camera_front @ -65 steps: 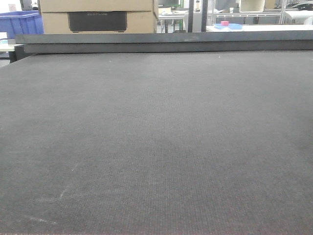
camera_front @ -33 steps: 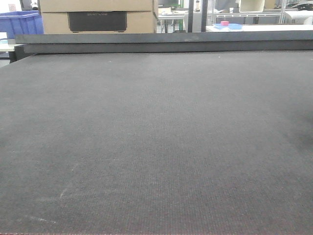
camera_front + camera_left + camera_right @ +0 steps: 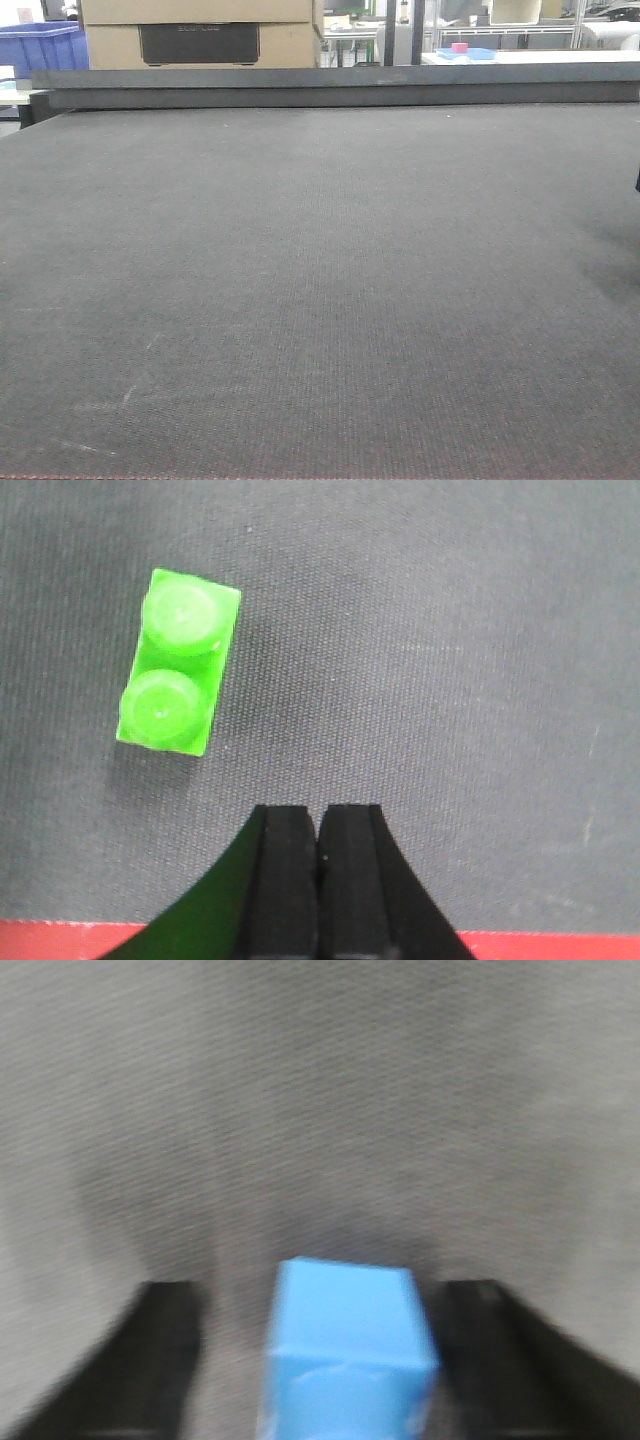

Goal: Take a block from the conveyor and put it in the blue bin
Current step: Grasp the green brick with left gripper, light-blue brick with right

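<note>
The right gripper (image 3: 325, 1380) stands wide open astride a blue block (image 3: 350, 1340) on the woven grey conveyor (image 3: 320, 300). Only the left-hand finger looks clear of the block, so it should centre first, then close squarely on its sides. The left gripper (image 3: 318, 880) is closed on nothing, with a green two-stud brick (image 3: 180, 675) lying just left and farther off. The blue bin (image 3: 40, 48) waits far left, beside a cardboard box (image 3: 200, 25).

Faint lettering on the dark panel (image 3: 199, 43) of the cardboard box (image 3: 200, 12), beyond the conveyor (image 3: 320, 300), seems to read "ECOFLOW". Nothing legible around either pair of jaws.
</note>
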`<action>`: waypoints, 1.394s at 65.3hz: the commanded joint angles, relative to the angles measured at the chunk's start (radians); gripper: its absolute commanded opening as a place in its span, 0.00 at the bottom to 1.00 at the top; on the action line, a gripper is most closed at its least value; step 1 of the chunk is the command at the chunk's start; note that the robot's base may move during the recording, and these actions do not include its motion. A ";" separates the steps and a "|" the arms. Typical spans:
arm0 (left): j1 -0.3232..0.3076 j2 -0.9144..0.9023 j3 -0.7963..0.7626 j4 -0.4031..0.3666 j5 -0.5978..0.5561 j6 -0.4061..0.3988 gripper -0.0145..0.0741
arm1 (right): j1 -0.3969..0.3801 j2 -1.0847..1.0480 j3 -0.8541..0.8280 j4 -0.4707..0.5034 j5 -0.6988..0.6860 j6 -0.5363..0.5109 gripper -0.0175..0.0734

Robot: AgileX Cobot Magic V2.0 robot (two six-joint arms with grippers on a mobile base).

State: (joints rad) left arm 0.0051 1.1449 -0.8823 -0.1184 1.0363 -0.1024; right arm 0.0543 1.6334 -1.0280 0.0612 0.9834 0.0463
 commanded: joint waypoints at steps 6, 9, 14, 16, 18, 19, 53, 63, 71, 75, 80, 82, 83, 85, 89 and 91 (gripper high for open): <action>-0.002 0.000 -0.008 -0.007 -0.008 -0.032 0.04 | -0.001 0.001 -0.006 -0.021 0.021 0.008 0.27; 0.000 0.000 -0.012 -0.004 -0.008 -0.032 0.04 | -0.001 -0.001 -0.006 -0.021 0.035 0.008 0.17; 0.001 0.009 -0.038 0.020 0.010 -0.032 0.04 | -0.001 -0.014 -0.008 -0.021 0.037 0.008 0.01; 0.001 0.017 -0.053 0.030 0.021 -0.032 0.04 | -0.001 -0.024 -0.008 -0.021 0.035 0.008 0.01; 0.001 0.027 -0.072 0.045 0.034 -0.032 0.04 | -0.001 -0.034 -0.009 -0.021 0.035 0.008 0.02; 0.001 0.033 -0.081 0.053 0.041 -0.032 0.04 | -0.001 -0.041 -0.009 -0.018 0.035 0.008 0.02; 0.001 0.306 -0.209 0.124 0.069 0.179 0.39 | -0.001 -0.241 -0.009 0.003 0.044 0.008 0.01; 0.001 0.308 -0.191 0.166 0.047 0.179 0.63 | -0.001 -0.241 -0.005 0.003 0.042 0.008 0.01; 0.001 0.308 -0.129 0.188 -0.040 0.179 0.63 | -0.001 -0.241 -0.005 0.003 0.040 0.008 0.01; 0.001 0.308 -0.089 0.188 -0.102 0.179 0.63 | -0.001 -0.241 -0.005 0.003 0.042 0.008 0.01; 0.001 0.308 -0.047 0.193 -0.182 0.179 0.63 | -0.001 -0.241 -0.005 0.003 0.042 0.008 0.01; 0.001 0.308 -0.033 0.194 -0.215 0.179 0.62 | -0.001 -0.241 -0.005 0.003 0.042 0.008 0.01; 0.001 0.308 -0.024 0.194 -0.228 0.177 0.62 | -0.001 -0.241 -0.005 0.003 0.042 0.008 0.01; 0.001 0.308 -0.018 0.194 -0.248 0.171 0.61 | -0.001 -0.241 -0.005 0.003 0.042 0.008 0.01; 0.002 0.320 -0.014 0.194 -0.258 0.171 0.57 | -0.001 -0.241 -0.005 0.003 0.044 0.008 0.01; 0.002 0.327 -0.016 0.194 -0.258 0.171 0.54 | -0.001 -0.241 -0.005 0.003 0.044 0.008 0.01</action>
State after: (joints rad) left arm 0.0051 1.4619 -0.9032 0.0733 0.8172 0.0752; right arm 0.0543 1.4025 -1.0283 0.0703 1.0243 0.0537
